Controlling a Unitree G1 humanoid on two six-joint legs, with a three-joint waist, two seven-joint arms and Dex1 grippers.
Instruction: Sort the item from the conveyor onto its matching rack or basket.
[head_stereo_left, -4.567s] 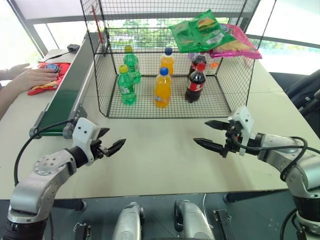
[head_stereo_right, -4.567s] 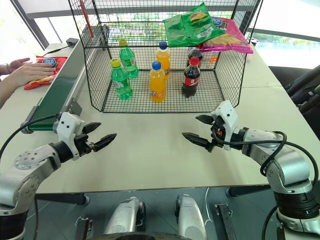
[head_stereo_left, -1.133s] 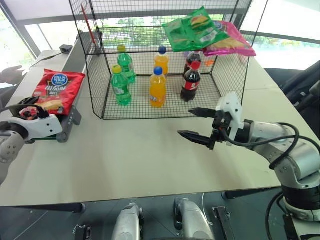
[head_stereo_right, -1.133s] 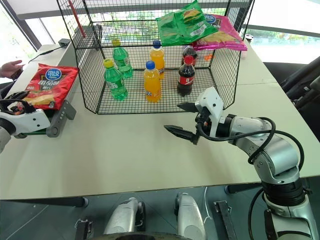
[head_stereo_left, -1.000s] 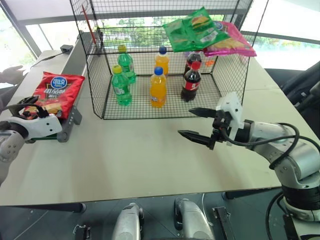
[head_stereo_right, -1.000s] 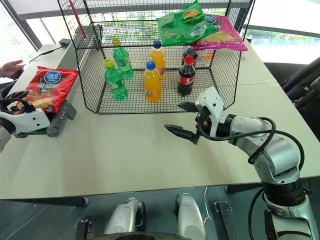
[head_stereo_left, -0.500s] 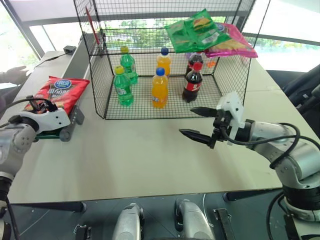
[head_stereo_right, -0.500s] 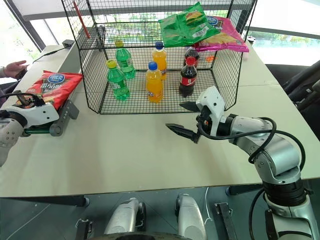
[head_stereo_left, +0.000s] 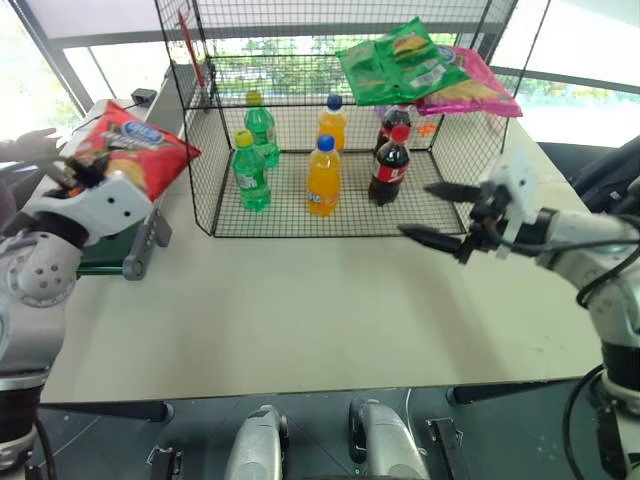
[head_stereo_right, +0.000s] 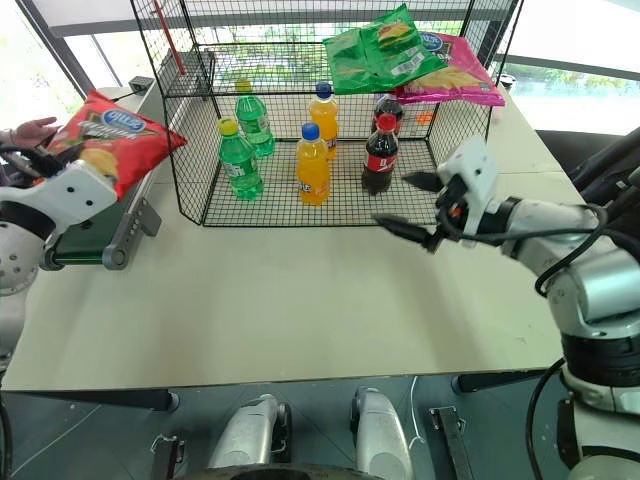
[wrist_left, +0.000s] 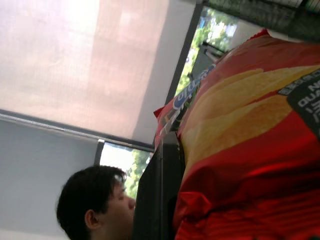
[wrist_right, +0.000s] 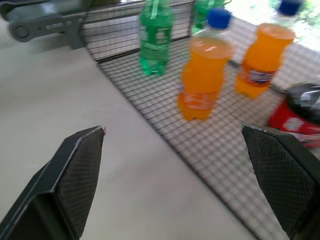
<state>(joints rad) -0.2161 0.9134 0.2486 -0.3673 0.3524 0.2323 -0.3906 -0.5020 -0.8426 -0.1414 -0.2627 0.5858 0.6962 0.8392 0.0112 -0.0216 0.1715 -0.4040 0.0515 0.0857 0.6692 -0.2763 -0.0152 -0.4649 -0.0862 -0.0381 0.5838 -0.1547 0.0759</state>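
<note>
Left gripper (head_stereo_left: 75, 178) is clamped on the red bag (head_stereo_left: 130, 150), which a second ago lay on the conveyor (head_stereo_left: 130, 215) end and is now lifted clear of it, held up in the air just left of the cage (head_stereo_left: 200, 150), about level with the cage's lower part. So the pick looks done; what is left is carrying it right and over the top shelf (head_stereo_left: 300, 15) and letting go there. Right gripper (head_stereo_left: 445, 212) has swung out to the right of where it was, hangs wide and empty over the desk (head_stereo_left: 300, 310) just in front of the cage's right front corner. Count: one red bag in the gripper; two bags already on the shelf at the cage's upper right, one green bag (head_stereo_left: 400, 62) and one pink bag (head_stereo_left: 470, 88), overlapping. Six bottles inside the cage's lower part: two green bottles (head_stereo_left: 250, 172), two orange bottles (head_stereo_left: 322, 178), two dark cola bottles (head_stereo_left: 388, 165). A person's hand (head_stereo_left: 35, 148) shows left of the cage beyond the conveyor.
</note>
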